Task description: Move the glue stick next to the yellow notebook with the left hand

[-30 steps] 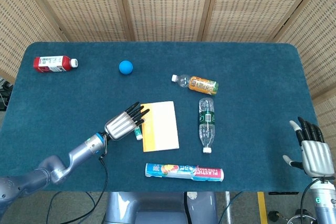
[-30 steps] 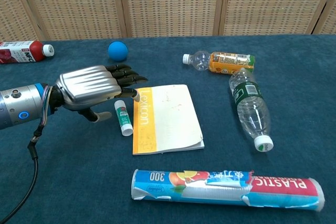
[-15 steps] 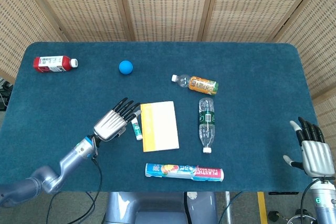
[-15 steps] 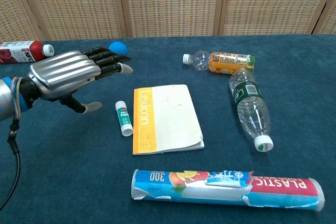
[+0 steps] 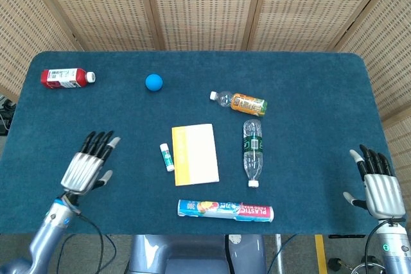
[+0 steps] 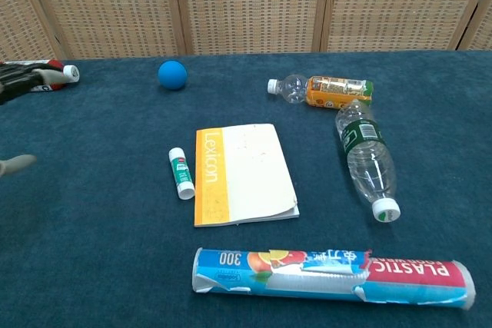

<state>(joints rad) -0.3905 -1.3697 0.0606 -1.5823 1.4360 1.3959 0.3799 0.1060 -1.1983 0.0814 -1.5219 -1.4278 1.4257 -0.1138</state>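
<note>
- The glue stick [image 5: 167,157] lies flat on the blue table [image 5: 308,81], just beside the left edge of the yellow notebook [image 5: 194,154], with nothing holding it.
- In the chest view the glue stick [image 6: 181,173] runs roughly parallel to the notebook's [image 6: 242,173] yellow spine, with its white cap toward the near side.
- The left hand [image 5: 90,163] is released and holds nothing; its fingers are spread apart, and it sits well to the left of the glue stick, near the front left of the table.
- In the chest view only dark fingertips [image 6: 17,82] and a pale thumb tip show at the left edge.
- The right hand [image 5: 376,184] is also released and empty, fingers apart, at the front right edge of the table.
- A clear bottle with a green label [image 5: 252,152] lies to the right of the notebook, and a small orange bottle [image 5: 240,102] lies beyond it.
- A blue ball [image 5: 153,82] and a red bottle [image 5: 67,77] sit toward the far left.
- A long plastic-wrap package [image 5: 225,210] lies in front of the notebook.
</note>
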